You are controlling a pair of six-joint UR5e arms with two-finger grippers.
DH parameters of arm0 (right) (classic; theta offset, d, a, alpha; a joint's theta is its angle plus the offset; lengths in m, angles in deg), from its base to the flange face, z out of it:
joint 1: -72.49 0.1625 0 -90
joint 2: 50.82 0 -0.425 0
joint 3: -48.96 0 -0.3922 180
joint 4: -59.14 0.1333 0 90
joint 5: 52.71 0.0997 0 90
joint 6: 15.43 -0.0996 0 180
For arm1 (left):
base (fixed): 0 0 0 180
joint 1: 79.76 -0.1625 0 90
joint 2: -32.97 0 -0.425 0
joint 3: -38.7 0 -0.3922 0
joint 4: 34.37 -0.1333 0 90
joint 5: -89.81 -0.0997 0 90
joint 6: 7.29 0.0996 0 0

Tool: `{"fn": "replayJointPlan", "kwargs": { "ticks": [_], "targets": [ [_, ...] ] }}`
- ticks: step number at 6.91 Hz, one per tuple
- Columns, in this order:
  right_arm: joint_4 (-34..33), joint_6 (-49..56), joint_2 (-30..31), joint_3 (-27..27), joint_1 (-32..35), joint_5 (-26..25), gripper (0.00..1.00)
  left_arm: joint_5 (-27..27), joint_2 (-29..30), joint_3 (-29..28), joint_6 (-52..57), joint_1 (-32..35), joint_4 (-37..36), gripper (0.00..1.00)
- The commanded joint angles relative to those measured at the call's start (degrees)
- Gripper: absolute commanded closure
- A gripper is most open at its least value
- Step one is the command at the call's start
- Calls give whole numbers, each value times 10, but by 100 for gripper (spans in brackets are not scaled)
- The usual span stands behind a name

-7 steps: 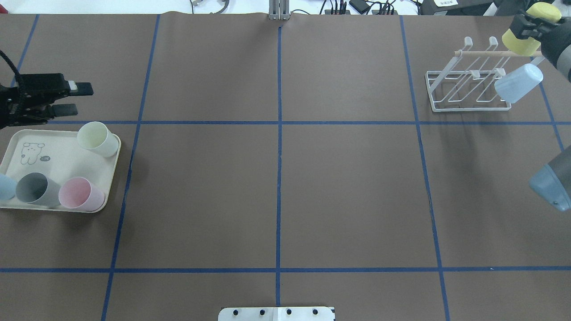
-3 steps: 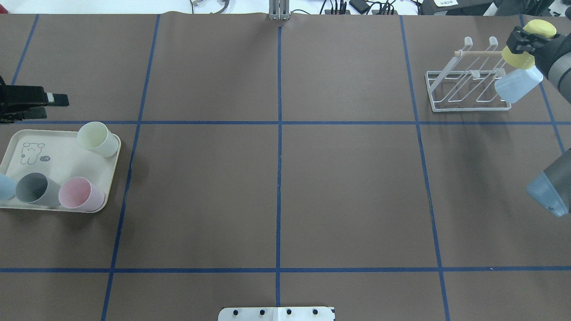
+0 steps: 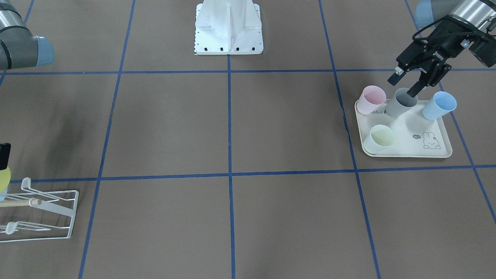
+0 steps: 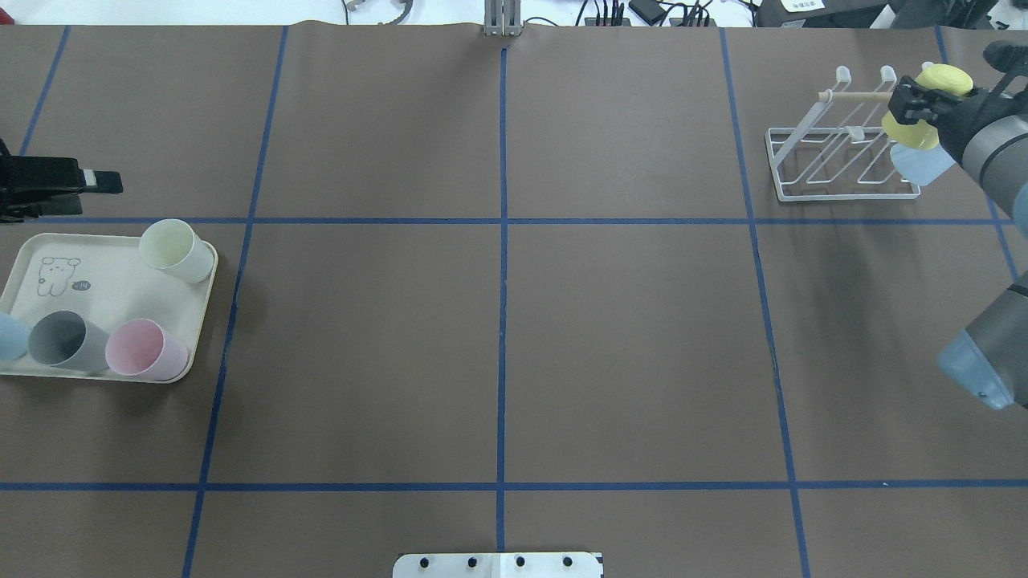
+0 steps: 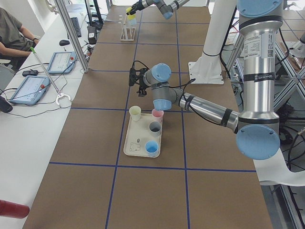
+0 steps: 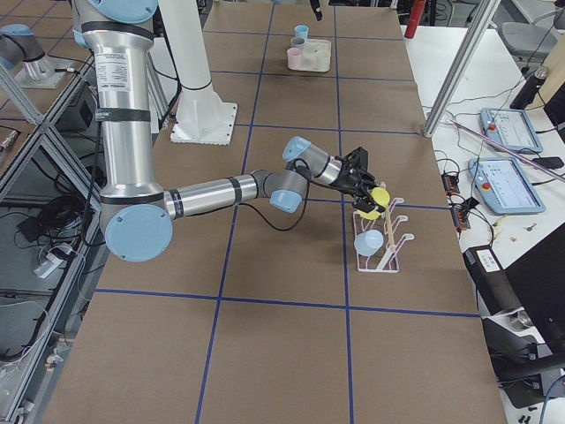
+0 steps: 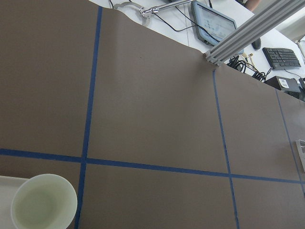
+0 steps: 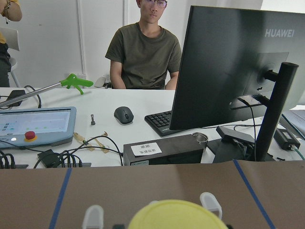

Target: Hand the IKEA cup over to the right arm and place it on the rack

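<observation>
One cup in play: the yellow cup [image 4: 909,130], up at the far right of the table, hanging over the rack [image 4: 848,195] and not seated on it yet.
Right gripper [image 4: 914,103]: clamped onto the yellow cup's wall and carrying it tilted, closed base up and away as far as I can tell.
Neighbour: a light blue cup [image 4: 917,167] already hangs on the rack's near right side. The yellow one sits just above it and overlaps it from overhead. Tight quarters!
Wrist view: the yellow base fills the bottom edge, flanked by two white pegs [image 8: 93,215]; whatever peg lies under the cup is hidden.
Left gripper [image 3: 403,86]: jaws wide apart, nothing in them, hovering high by the pale green cup [image 3: 403,105] on the tray [image 3: 403,149] at the left, well apart from the action.
Step in hand: by my read, the handover is done and this is the placing.
How to do it well: line the cup's mouth up with a free peg and come down along the peg's slant rather than straight down. Keep off the blue cup and the wooden dowel [image 4: 855,95], and let go only once the cup's weight rests on the peg.
Risk: nudge the blue cup and it may slide off; release early and the yellow one could topple to the table.
</observation>
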Motion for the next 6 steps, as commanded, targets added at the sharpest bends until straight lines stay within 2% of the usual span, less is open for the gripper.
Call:
{"fn": "replayJointPlan", "kwargs": {
  "ticks": [1,6],
  "targets": [
    [2,1,1,3,-2,-5,100,0,-6,0,10,0,0,0],
    [5,2,-7,37,-4,-47,100,-1,-7,-2,14,0,1,0]
  ]
}}
